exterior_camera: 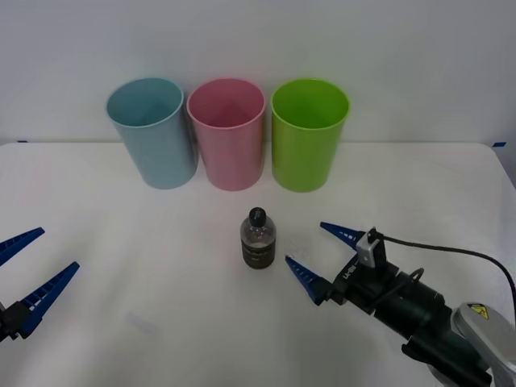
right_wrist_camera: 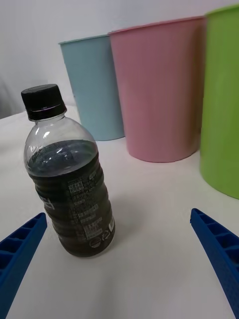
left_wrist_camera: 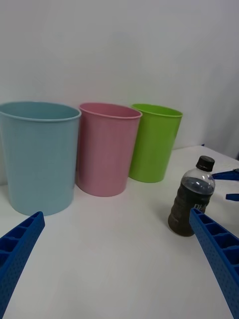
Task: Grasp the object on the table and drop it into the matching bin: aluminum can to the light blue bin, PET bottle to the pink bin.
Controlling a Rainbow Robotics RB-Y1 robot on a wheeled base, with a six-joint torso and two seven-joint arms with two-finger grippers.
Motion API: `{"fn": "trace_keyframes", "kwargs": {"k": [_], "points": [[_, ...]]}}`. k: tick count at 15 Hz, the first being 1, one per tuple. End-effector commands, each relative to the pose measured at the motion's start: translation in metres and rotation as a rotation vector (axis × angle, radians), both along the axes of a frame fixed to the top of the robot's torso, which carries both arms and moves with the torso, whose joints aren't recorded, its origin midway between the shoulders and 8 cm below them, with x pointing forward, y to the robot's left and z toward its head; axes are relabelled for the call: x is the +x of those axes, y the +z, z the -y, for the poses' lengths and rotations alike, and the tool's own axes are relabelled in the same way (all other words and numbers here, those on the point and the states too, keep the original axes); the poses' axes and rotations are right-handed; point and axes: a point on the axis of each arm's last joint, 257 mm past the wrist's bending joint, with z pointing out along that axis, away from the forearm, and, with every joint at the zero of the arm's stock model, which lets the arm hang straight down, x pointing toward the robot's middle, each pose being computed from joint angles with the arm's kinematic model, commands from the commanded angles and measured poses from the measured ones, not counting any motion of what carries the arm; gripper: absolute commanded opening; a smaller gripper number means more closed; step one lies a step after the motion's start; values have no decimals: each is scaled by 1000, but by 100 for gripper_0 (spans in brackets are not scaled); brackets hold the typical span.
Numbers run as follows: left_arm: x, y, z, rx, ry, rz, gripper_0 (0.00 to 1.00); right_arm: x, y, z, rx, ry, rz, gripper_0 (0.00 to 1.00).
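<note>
Reaching in low from the table's point(exterior_camera: 97, 266) right side, the right gripper point(exterior_camera: 320, 254) lies nearly level with the white surface, its two blue ribbed fingers spread wide apart and pointed toward the bottle point(exterior_camera: 259, 239), which stands upright just beyond the fingertips at about nine o'clock from them, untouched. In the right wrist view the bottle point(right_wrist_camera: 69, 189), clear plastic with a black cap, dark liquid and a dark label, sits nearer one finger than the other and ahead of the open jaws rather than between them. The black forearm and a cable trail back toward four o'clock in the front view. The left gripper point(exterior_camera: 24, 270) rests at the table's left edge, roughly nine o'clock from the bottle and well apart from it, its fingers also spread open and holding nothing. Three bins stand in a close row at twelve o'clock from the bottle: the light blue bin point(exterior_camera: 153, 133) on the left, the pink bin point(exterior_camera: 228, 133) in the middle, the green bin point(exterior_camera: 309, 133) on the right.
</note>
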Motion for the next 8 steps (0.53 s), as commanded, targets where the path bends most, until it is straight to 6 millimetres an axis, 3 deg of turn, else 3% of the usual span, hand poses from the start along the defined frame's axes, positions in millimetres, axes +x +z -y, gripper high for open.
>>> {"fn": "trace_keyframes", "kwargs": {"k": [1,8], "points": [[0,0,0,0,0,0,100,3,0,-18,2,2,-1,100],[0,0,0,0,0,0,100,6,-5,-52,-21,8,-10,100]]}}
